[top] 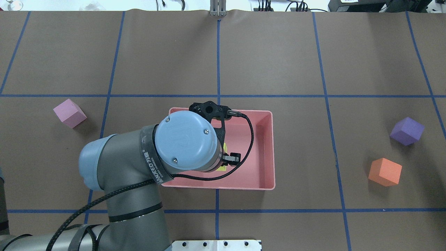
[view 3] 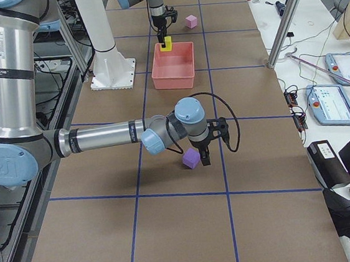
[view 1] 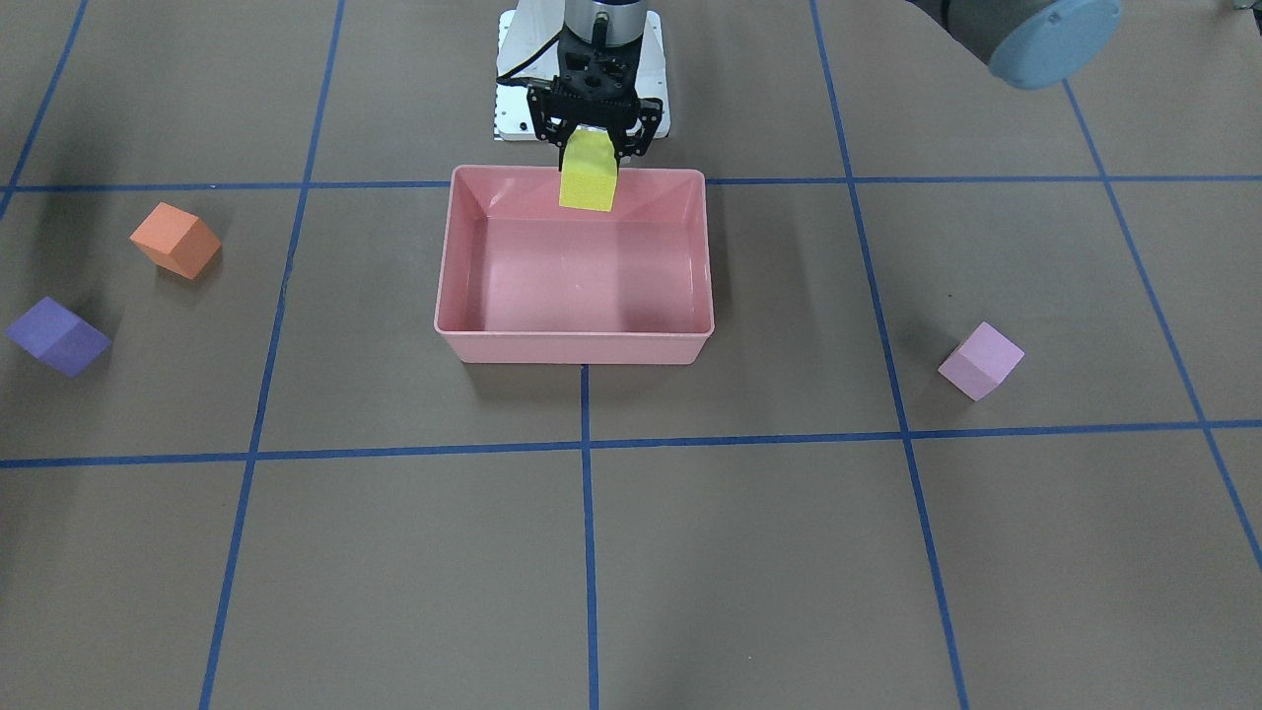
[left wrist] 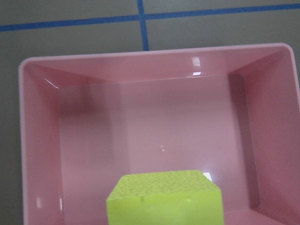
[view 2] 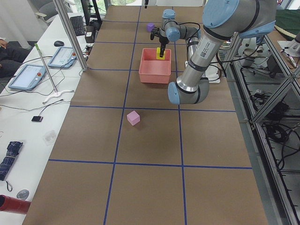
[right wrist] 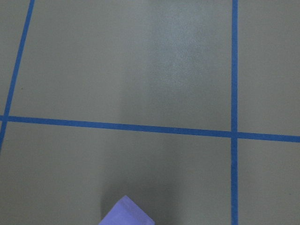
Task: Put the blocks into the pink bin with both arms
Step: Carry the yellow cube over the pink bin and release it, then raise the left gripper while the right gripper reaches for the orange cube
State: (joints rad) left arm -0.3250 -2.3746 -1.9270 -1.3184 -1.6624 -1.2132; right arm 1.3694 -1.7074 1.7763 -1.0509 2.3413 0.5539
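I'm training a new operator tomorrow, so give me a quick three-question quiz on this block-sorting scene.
1. True or false: a block already rests on the floor of the pink bin.
2. Which block is the left tool shut on? A. the orange one. B. the yellow block. C. the dark purple one.
3. How many blocks lie on the table outside the bin?

Key: 1 false; 2 B; 3 three.
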